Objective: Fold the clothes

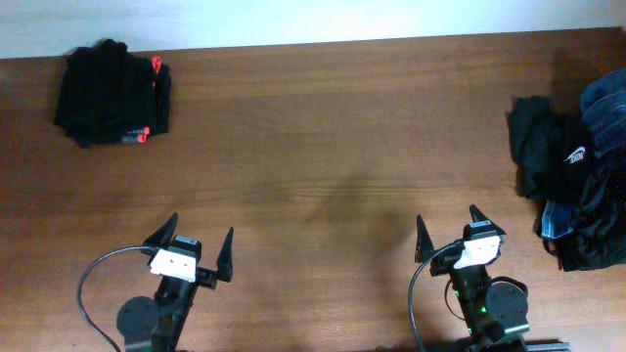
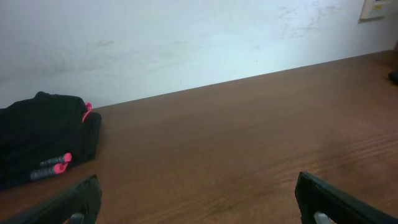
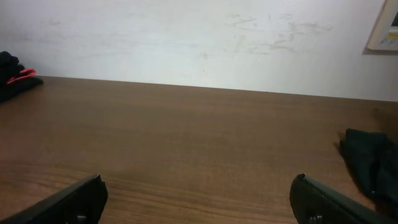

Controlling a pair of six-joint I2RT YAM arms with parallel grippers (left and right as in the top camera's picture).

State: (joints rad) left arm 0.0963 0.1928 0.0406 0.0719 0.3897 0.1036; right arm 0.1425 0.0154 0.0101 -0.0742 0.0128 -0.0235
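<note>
A heap of unfolded clothes [image 1: 572, 181] lies at the table's right edge: black fabric with a small white logo, plus blue pieces. Its dark edge [image 3: 371, 163] shows at the right of the right wrist view. A folded black garment with red trim [image 1: 112, 95] rests at the far left corner, and the left wrist view shows it too [image 2: 43, 137]. My left gripper [image 1: 194, 244] hovers open near the front left, nothing between its fingers. My right gripper [image 1: 452, 228] stands open near the front right, left of the heap and apart from it.
The brown wooden table [image 1: 333, 147] runs back to a white wall [image 2: 186, 37]. A black cable [image 1: 93, 279] loops beside the left arm's base, and another [image 1: 416, 293] curls by the right arm's base.
</note>
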